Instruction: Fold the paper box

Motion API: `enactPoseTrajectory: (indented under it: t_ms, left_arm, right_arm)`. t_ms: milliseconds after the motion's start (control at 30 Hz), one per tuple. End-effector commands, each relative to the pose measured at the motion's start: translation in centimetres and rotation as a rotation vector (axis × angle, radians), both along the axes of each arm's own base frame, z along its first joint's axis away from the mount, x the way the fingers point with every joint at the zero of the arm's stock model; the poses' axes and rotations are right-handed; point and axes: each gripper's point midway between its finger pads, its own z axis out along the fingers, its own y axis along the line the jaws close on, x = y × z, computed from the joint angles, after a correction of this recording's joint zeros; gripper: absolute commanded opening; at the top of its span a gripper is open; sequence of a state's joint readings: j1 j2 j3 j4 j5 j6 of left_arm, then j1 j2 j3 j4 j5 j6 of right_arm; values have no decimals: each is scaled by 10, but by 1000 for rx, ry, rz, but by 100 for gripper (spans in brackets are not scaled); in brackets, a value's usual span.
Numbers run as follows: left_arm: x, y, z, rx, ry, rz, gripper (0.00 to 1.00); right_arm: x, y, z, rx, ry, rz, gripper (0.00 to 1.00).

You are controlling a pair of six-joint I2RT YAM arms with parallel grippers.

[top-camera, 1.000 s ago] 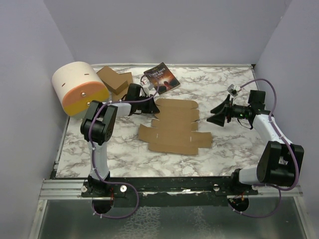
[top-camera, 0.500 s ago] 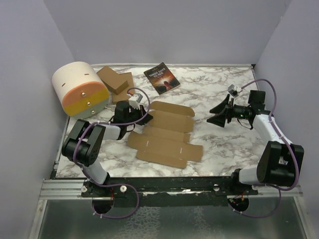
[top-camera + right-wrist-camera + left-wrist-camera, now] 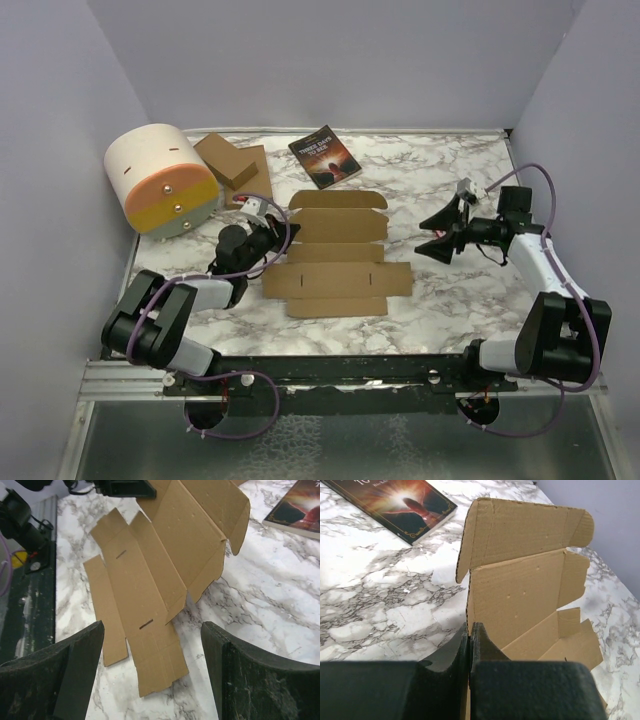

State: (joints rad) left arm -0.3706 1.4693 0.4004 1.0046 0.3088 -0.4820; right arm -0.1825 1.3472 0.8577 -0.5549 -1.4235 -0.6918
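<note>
The paper box (image 3: 338,255) is a flat brown die-cut sheet with flaps and slots, lying mid-table. My left gripper (image 3: 270,238) is shut on the sheet's left edge. In the left wrist view the pads (image 3: 479,637) pinch that edge and the sheet (image 3: 520,580) stretches away, its far panels tilted up. My right gripper (image 3: 437,232) is open and empty, hovering just right of the sheet. In the right wrist view its fingers (image 3: 82,655) stand wide apart over the sheet's near end (image 3: 150,595).
A dark-covered book (image 3: 325,155) lies at the back centre and also shows in the left wrist view (image 3: 395,500). A stack of flat cardboard pieces (image 3: 232,163) and a cream-and-orange cylinder (image 3: 162,180) stand at the back left. Purple walls enclose the table.
My left arm has drawn back toward the near left, dragging the sheet with it and turning it square to the table. The right gripper has barely moved.
</note>
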Motion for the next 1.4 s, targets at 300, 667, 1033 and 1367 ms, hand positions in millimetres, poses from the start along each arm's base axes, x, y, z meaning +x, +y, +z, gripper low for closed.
enactPoseTrajectory:
  t_ms: [300,667,1033,1367]
  left_arm:
    - [-3,12,41,-74,-157,186,0]
    - [-16,-3,65,-3,-371,83,0]
    - [-27,-31,78,69,-537,-109,0]
    - [-27,-39,84,82,-610,-226,0]
  right_arm:
    - [60,35,29,-182,-218,-63,81]
    - [35,42,18,-99,-175,15,89]
    - [36,44,65,-42,-313,94,99]
    - [50,38,75,-118,-403,62,99]
